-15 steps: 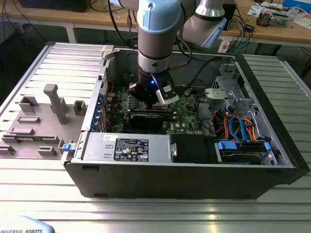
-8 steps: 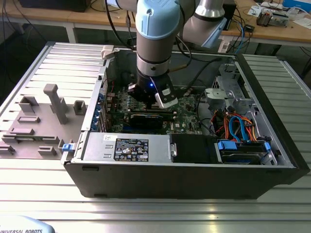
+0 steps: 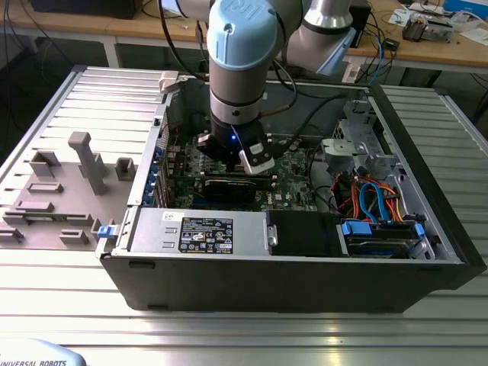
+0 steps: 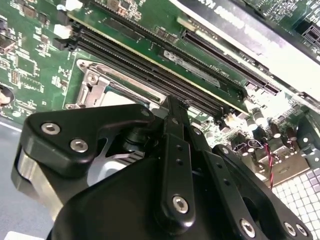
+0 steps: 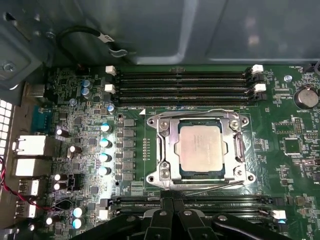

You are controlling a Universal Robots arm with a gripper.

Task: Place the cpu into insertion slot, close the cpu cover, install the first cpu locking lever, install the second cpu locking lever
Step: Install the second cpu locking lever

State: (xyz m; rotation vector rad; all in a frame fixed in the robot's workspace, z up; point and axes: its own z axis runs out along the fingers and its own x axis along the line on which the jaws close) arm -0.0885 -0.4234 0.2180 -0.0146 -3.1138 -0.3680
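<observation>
Hovering with fingers together at the cpu cover's (image 5: 167,155) 6 o'clock, the gripper (image 5: 172,204) faces locking levers next; cpu (image 5: 201,150) seated.

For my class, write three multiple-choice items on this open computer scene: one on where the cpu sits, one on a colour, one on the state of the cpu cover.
1. Where is the cpu?
A. On the grey table
B. In the insertion slot
C. On the power supply

2. The motherboard is:
A. Green
B. Red
C. White

3. The cpu cover is:
A. Removed
B. Standing upright
C. Down around the cpu

Answers: B, the first wrist view shows the silver chip seated in the socket; A, the board is green; C, the frame lies flat around the chip, near the gripper.
</observation>
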